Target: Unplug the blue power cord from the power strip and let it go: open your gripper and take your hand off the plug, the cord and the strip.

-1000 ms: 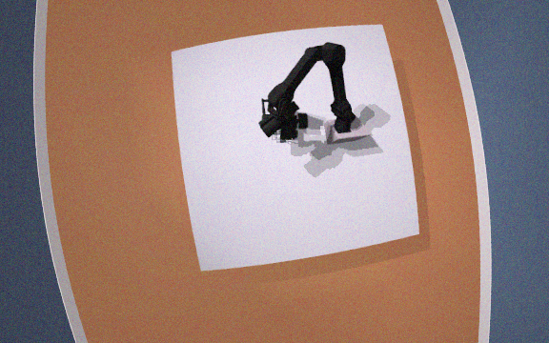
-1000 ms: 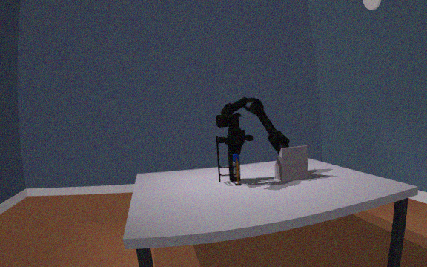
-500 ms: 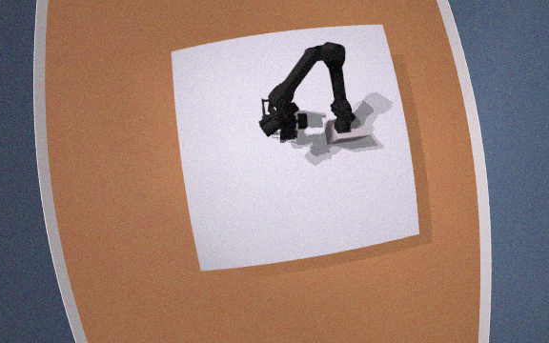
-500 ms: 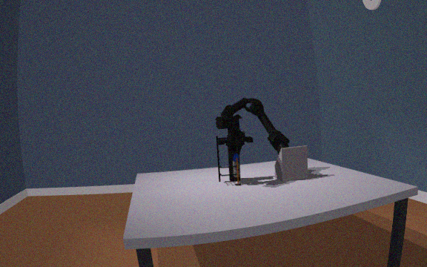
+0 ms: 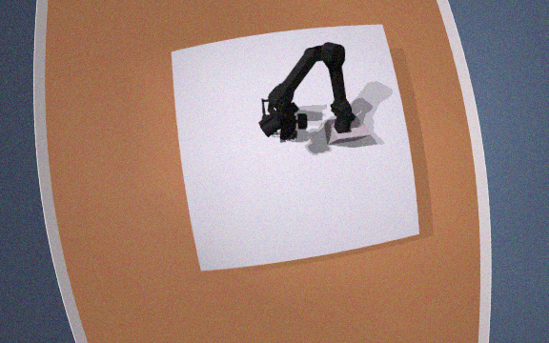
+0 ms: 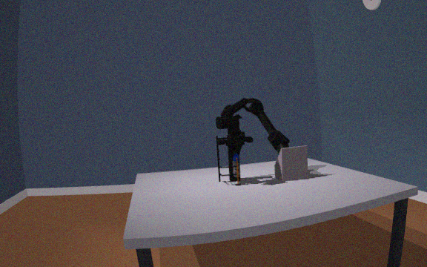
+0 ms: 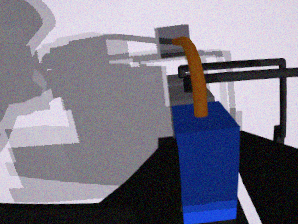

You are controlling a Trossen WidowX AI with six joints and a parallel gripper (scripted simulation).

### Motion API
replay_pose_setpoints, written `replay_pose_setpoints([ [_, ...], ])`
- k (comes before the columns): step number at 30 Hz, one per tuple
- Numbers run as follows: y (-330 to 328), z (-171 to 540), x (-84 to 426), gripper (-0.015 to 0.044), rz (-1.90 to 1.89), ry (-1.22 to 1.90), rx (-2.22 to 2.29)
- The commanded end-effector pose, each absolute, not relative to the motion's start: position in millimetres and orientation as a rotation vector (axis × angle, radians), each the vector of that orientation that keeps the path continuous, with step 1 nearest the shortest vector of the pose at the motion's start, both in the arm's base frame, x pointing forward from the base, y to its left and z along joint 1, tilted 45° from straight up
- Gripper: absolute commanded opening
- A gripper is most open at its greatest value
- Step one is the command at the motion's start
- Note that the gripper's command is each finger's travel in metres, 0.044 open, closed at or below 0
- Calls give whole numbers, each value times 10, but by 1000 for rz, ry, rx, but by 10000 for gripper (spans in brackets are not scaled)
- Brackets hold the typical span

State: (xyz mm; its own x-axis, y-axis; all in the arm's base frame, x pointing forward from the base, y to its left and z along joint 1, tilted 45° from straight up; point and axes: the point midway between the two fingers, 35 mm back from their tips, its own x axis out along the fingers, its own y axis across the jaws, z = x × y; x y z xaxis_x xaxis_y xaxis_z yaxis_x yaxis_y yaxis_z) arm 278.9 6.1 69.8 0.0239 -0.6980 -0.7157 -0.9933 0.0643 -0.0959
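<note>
The blue plug stands large at the lower right of the wrist view. The orange cord comes out of its upper face in that view and curves away towards a small grey block. My gripper is shut on the blue plug, with a black finger against each side. The fingers do not hide the plug's lower part. I cannot clearly pick out the power strip or tell whether the plug is seated in it. The top camera sees only the arm from above, hiding the plug.
A thin black frame stands close beside the plug and the fingers. A pale box-like block stands by the arm's base. The white table bears them, and shadows of the arm and frame fall across it.
</note>
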Motion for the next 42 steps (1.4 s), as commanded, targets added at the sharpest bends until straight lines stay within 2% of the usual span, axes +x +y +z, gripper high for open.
replay_pose_setpoints([
  [1,137,635,2806,0,624,1729,-1693],
  [24,430,401,2842,0,626,1725,-1692],
  [40,460,381,2854,420,623,1725,-1694],
  [42,595,299,2876,440,624,1724,-1693],
])
